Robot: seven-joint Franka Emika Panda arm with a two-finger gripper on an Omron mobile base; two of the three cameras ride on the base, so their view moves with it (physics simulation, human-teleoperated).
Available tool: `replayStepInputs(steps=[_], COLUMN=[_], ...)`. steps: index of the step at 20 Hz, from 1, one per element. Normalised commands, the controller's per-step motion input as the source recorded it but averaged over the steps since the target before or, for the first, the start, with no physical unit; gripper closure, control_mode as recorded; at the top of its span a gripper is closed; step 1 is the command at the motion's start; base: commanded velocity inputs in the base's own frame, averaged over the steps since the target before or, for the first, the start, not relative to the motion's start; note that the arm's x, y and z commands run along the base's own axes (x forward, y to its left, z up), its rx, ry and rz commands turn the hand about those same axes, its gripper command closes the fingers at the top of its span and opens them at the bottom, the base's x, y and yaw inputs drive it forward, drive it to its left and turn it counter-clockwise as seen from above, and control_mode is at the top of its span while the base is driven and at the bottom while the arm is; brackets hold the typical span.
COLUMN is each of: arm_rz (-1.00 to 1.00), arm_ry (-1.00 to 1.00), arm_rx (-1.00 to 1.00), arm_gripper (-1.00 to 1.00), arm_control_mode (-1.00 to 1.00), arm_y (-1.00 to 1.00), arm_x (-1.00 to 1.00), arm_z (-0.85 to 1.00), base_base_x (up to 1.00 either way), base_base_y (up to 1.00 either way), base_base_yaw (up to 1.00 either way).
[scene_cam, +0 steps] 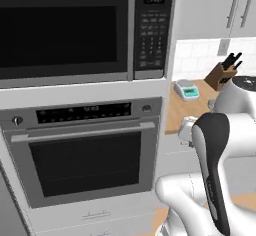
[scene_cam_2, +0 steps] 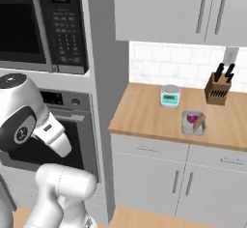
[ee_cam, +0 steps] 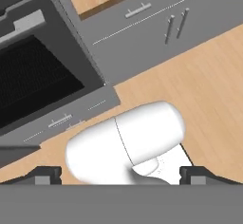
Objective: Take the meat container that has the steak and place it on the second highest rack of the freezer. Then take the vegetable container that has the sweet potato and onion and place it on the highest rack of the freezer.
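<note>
Fingertips (ee_cam: 47, 174) are seen far apart at the bottom of the hand view, so the gripper (ee_cam: 121, 175) is wide open, and nothing is held or touched. It is pointed down at the wood floor (ee_cam: 209, 76), beside the black oven (scene_cam: 85, 155).

On the wooden counter (scene_cam_2: 144, 111), a small grey tray (scene_cam_2: 193, 123) is set flat. The purple onion (scene_cam_2: 192, 118) and the tan sweet potato (scene_cam_2: 200, 121) are kept in it, side by side. The sweet potato is seen leaning up and away from the onion. A knife block (scene_cam_2: 218, 89) and a small scale (scene_cam_2: 170, 96) are placed behind the tray.
</note>
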Motion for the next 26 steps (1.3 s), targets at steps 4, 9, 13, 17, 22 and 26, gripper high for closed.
replayStepInputs(steps=[4,9,13,17,22,26], arm_rz=[0.0,0.0,0.0,-0.01,-0.05,-0.1], arm_ry=[0.0,0.0,0.0,0.02,0.19,0.06], arm_rx=[0.0,0.0,0.0,0.03,0.12,0.03], arm_gripper=[-1.0,-1.0,-1.0,-1.0,-1.0,-1.0], arm_control_mode=[1.0,1.0,1.0,-1.0,-1.0,-1.0], arm_y=[0.0,0.0,0.0,-0.09,-0.42,-0.13], arm_x=[0.0,0.0,0.0,0.14,0.96,1.0], arm_z=[0.0,0.0,0.0,-0.04,-0.55,-0.85], base_base_x=[0.33,0.46,0.68,0.43,0.0,0.0], base_base_y=[-1.0,-0.9,-0.81,-0.43,0.0,0.0], base_base_yaw=[0.0,-0.01,-0.04,-0.03,0.0,0.0])
